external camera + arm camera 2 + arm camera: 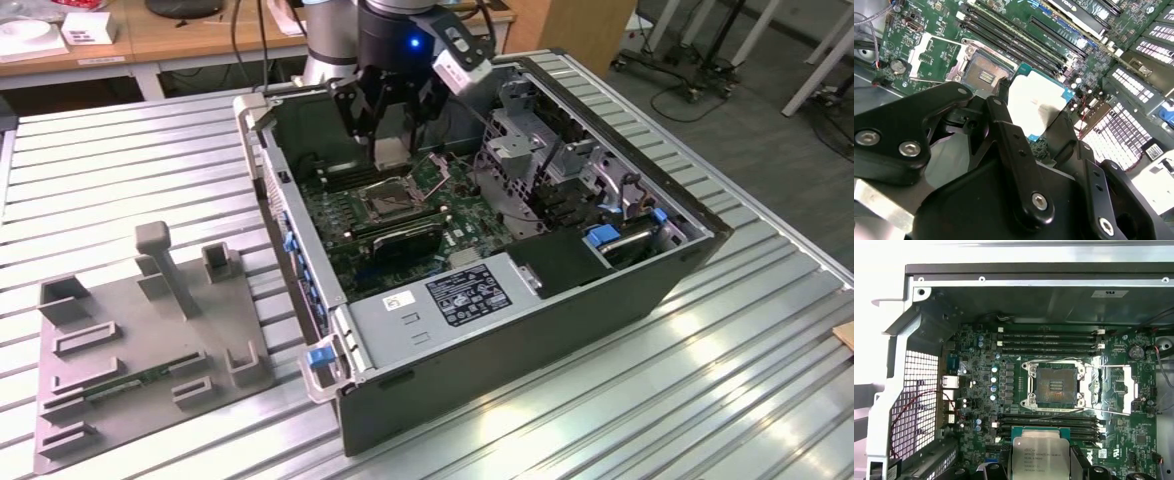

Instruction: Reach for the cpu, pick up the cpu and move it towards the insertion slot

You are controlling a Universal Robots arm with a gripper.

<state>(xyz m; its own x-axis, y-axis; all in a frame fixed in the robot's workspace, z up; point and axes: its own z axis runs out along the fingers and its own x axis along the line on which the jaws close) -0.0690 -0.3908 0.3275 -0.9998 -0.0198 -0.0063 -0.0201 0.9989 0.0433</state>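
Observation:
The cpu is a flat square chip with a silvery top, held in my gripper inside the open computer case. My gripper is shut on the cpu and hangs just above the motherboard. In the second wrist view the black fingers clamp the cpu at two opposite edges. The insertion slot lies on the green board a short way from the chip. In both wrist views the insertion slot stands uncovered with a dark centre. The cpu hovers beside the long memory slots.
The slot's metal load plate is folded open beside it. A drive cage and a power supply wall in the board. On the slatted metal table, at the exterior view's left, stands a grey fixture holding a green memory stick.

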